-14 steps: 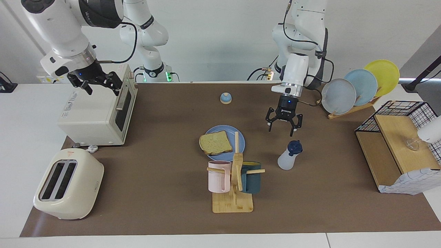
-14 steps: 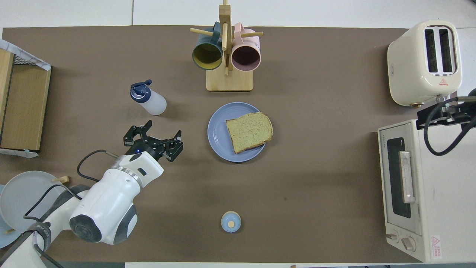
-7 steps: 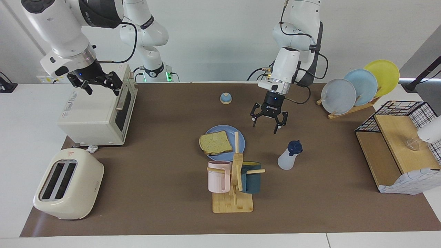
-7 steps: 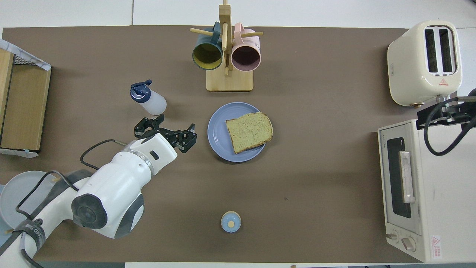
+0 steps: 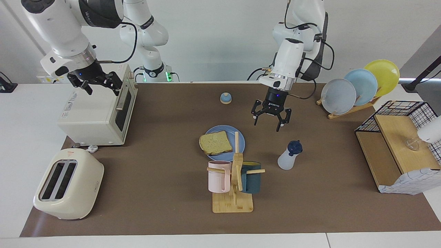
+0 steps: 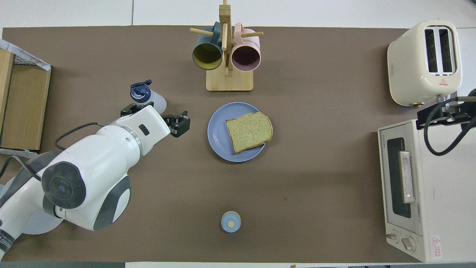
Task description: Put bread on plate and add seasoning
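Since the earlier frame, left gripper (image 5: 270, 120) is rising, fingers spread, above squeeze bottle (image 5: 288, 155); right gripper (image 5: 93, 82), fingers spread, is waiting over toaster oven (image 5: 96, 112).

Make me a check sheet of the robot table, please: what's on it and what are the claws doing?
Surface: brown mat on a white table.
Job's things: bread lies on the blue plate; seasoning bottle stands upright toward the left arm's end.
Clutter: mug rack, bell, toaster, toaster oven, plate rack, wire shelf.
Grippers: left gripper open, raised near the bottle; right gripper open, waiting over the toaster oven.
Cables: black cables along both arms.
Surroundings: white wall.
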You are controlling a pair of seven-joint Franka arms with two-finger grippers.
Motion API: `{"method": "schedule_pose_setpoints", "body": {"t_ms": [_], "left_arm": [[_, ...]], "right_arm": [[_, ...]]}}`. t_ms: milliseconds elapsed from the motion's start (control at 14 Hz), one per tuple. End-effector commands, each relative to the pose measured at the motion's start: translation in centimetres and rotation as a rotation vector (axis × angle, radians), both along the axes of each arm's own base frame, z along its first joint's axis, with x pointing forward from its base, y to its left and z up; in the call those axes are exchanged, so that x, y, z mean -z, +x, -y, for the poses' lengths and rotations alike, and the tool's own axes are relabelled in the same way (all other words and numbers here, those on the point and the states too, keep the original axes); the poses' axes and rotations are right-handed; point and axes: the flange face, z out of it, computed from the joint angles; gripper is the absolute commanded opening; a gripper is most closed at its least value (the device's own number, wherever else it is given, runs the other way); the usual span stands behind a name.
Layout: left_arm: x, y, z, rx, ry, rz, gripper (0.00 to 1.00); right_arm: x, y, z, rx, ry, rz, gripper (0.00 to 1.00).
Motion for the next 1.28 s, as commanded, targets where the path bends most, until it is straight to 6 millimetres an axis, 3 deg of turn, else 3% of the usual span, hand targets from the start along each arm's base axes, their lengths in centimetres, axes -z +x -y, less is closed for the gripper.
{"method": "schedule_pose_setpoints", "body": {"t_ms": [0,356,570,855,1068,1211], "left_arm": [[-2.7,1.5,-1.8,-0.041,0.041,-0.057,1.00],[-6.9,3.6,-5.7,-0.095,0.069,-0.154,1.00],[-9.5,4.8,-9.6,-0.097,0.087,-0.226,1.00],[-12.3,4.8,-15.6,-0.083,0.146,-0.340,1.00],[-14.2,4.3,-18.8,-0.119,0.157,-0.418,1.00],[-15.4,4.2,-19.7,-0.136,0.160,-0.452,1.00]], "right_arm": [[-0.2,-0.3,0.3,-0.018,0.010,-0.002,1.00],[-0.2,-0.3,0.3,-0.018,0.010,-0.002,1.00],[-0.2,-0.3,0.3,-0.018,0.010,-0.002,1.00],[-0.2,-0.3,0.3,-0.020,0.010,-0.002,1.00],[-0.2,-0.3,0.3,-0.018,0.010,-0.002,1.00],[-0.2,-0.3,0.3,-0.018,0.010,0.000,1.00]]}}
